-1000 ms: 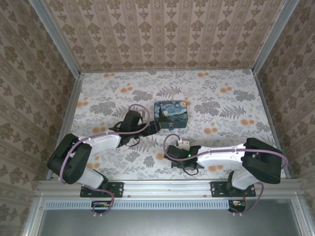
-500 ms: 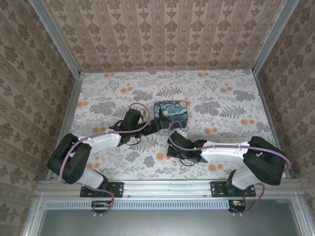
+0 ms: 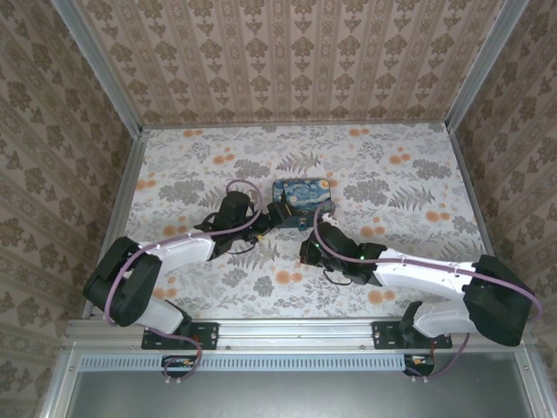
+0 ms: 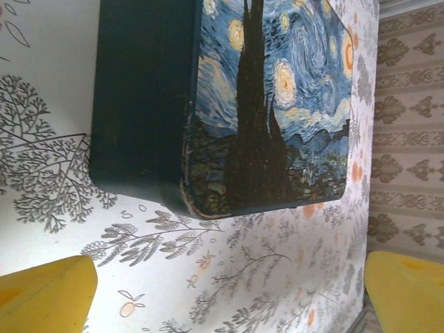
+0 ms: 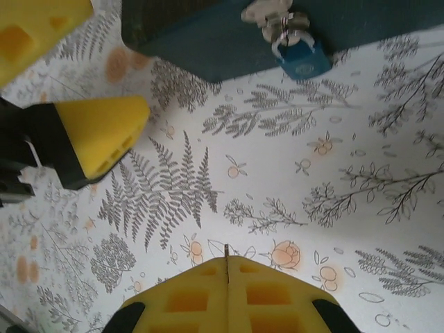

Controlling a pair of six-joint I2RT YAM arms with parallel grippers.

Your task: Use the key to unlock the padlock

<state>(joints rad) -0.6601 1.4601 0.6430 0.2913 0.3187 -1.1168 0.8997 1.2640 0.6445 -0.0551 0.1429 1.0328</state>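
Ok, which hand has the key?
The right hand, shut on the key, seen edge-on between its pads; the left hand is open by the box.

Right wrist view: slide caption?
Right gripper, pinching a thin key, faces the padlock hanging on the box.

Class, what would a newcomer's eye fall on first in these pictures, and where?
The blue night-sky box stands mid-table, with the open left gripper beside its left end. On its near side hangs a tiny blue padlock, and the right gripper, shut on the thin key, faces it.
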